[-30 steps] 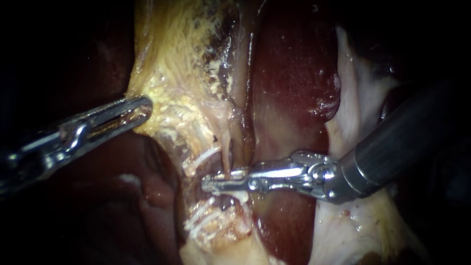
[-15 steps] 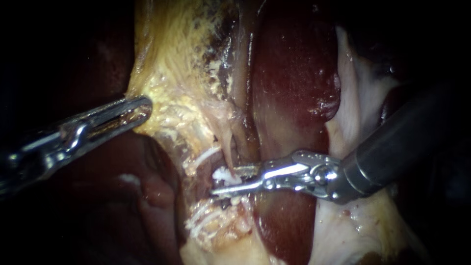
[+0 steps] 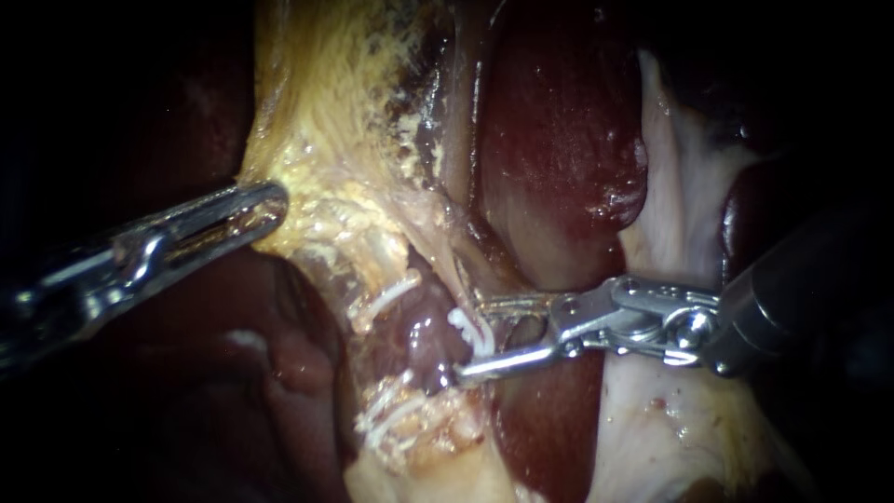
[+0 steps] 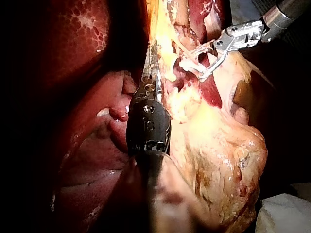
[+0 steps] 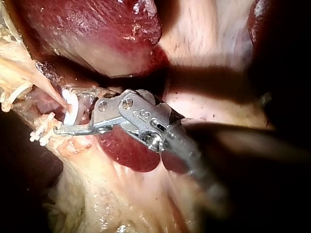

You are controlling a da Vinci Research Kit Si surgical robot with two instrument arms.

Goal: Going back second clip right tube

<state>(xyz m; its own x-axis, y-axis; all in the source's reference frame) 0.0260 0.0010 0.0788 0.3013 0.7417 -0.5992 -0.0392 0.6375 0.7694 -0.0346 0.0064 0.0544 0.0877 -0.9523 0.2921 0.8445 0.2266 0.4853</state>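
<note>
Now: right instrument (image 3: 473, 337) has its claw open, straddling the white clip (image 3: 463, 326) seated on the tube (image 3: 442, 268) without pinching it. Left instrument (image 3: 270, 200) claw is closed on tissue (image 3: 317, 168), pulling sideways, likely for exposure. Clip's long axis lies crosswise to the tube.

The right instrument (image 3: 468, 339) is glossy metal, the clip (image 3: 462, 322) white plastic, the liver (image 3: 559, 140) wet-shiny.

Black surroundings, light pooled at the centre, pale cloth (image 4: 287, 214) at the dark margin
</note>
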